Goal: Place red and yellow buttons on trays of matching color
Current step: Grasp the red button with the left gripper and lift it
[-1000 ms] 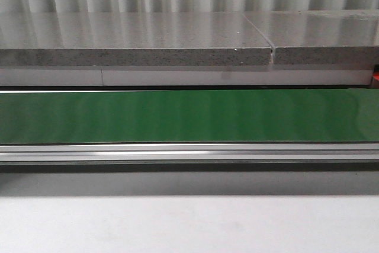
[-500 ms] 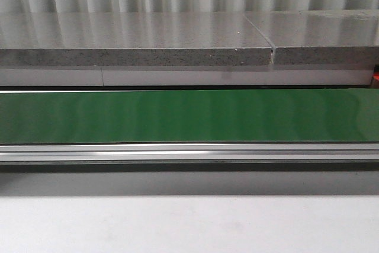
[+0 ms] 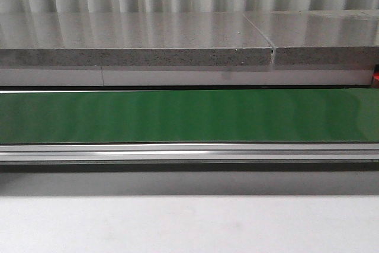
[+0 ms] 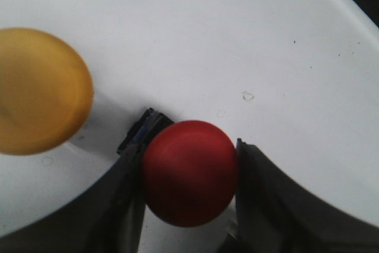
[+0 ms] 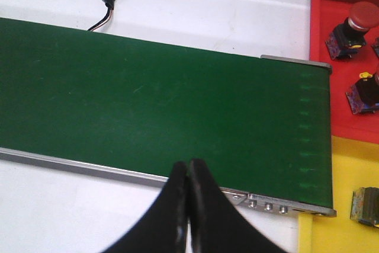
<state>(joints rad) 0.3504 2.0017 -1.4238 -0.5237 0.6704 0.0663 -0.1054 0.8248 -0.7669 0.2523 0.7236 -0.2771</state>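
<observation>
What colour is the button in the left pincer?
Red button, between the left pincer fingers; left wrist view shows it best.

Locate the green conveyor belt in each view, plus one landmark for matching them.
Front view: green conveyor belt spans the full width as a band across the middle.
Left wrist view: not in it; only the white surface, a red button between the left gripper's fingers, and a yellow button.
Right wrist view: belt fills most of the picture, beyond the shut right gripper.
Shared landmark: the belt's silver near rail.

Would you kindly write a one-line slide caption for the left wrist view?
Left gripper shut on a red button over the white table, a yellow button beside it.
</observation>
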